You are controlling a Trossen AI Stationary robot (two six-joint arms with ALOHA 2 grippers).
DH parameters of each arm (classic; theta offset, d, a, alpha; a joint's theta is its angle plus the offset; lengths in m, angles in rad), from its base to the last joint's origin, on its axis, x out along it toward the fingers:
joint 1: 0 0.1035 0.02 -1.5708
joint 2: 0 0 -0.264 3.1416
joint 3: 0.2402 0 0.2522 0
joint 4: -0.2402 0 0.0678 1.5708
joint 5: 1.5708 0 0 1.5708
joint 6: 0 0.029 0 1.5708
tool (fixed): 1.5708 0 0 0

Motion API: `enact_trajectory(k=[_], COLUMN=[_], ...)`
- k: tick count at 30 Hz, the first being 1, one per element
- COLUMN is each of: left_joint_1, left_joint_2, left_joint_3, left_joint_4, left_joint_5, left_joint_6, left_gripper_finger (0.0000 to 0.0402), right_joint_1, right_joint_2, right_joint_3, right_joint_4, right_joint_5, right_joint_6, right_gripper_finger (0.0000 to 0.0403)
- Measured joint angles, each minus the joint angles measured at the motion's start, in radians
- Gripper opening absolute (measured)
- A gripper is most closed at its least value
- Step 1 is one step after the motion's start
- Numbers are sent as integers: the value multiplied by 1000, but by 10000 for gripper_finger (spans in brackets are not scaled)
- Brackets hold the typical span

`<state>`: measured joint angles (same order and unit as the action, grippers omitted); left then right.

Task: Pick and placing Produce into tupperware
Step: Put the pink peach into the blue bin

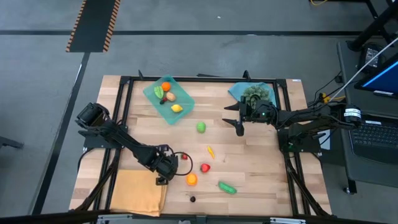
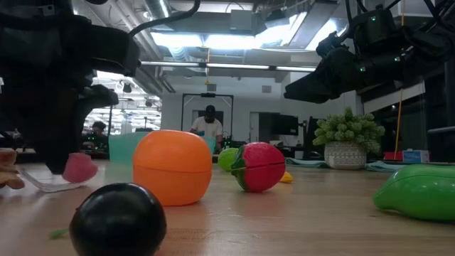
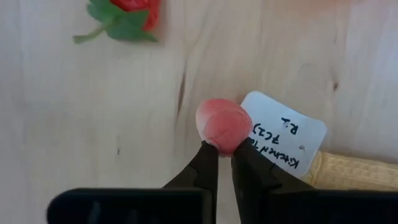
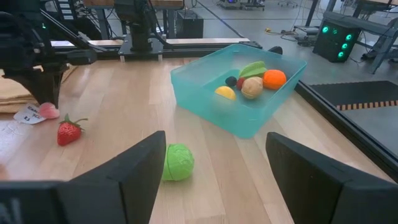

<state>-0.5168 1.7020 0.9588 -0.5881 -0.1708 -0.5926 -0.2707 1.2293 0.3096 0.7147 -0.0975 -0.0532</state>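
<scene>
Pale wooden worktop (image 1: 249, 162) carried everything. Left hand (image 3: 225, 151) had its fingers pinched nearly together at a small pink produce piece (image 3: 224, 126) — a white tag (image 3: 287, 143) with unreadable handwriting lay just beside it. Right hand (image 4: 214, 165) hung released, well apart, nearer the tupperware (image 4: 249, 121).

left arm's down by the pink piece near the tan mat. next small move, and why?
Probably lift straight up a little to test the grip. The left gripper has its fingers nearly together at the edge of the small pink piece, which sits on the table beside a white label. The hold looks shallow, so check it before carrying toward the teal tupperware. The right gripper waits open.
</scene>
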Motion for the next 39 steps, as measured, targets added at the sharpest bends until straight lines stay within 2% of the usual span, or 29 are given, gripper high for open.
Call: enact_trajectory(k=[10,16,23,26,29,39], left_joint_1=[46,126,251,304,358,552], left_joint_2=[-130,-264,-417,-461,-504,-639], left_joint_3=[0,0,0,-11,-62,-298], left_joint_4=[-109,-166,-148,-92,31,428], left_joint_5=[-63,-108,-119,-120,-107,87], left_joint_6=[79,173,327,398,494,622], left_gripper_finger=[17,10,4,3,3,2], right_joint_1=[0,0,0,0,0,0], right_joint_2=[0,0,0,0,0,0], right_joint_3=[0,0,0,0,0,0], right_joint_4=[0,0,-1,-1,-3,-3], right_joint_5=[-2,-28,-29,-29,-29,-29], right_joint_6=[0,-4,-8,-10,-10,-31], right_gripper_finger=[280,280,280,280,280,280])
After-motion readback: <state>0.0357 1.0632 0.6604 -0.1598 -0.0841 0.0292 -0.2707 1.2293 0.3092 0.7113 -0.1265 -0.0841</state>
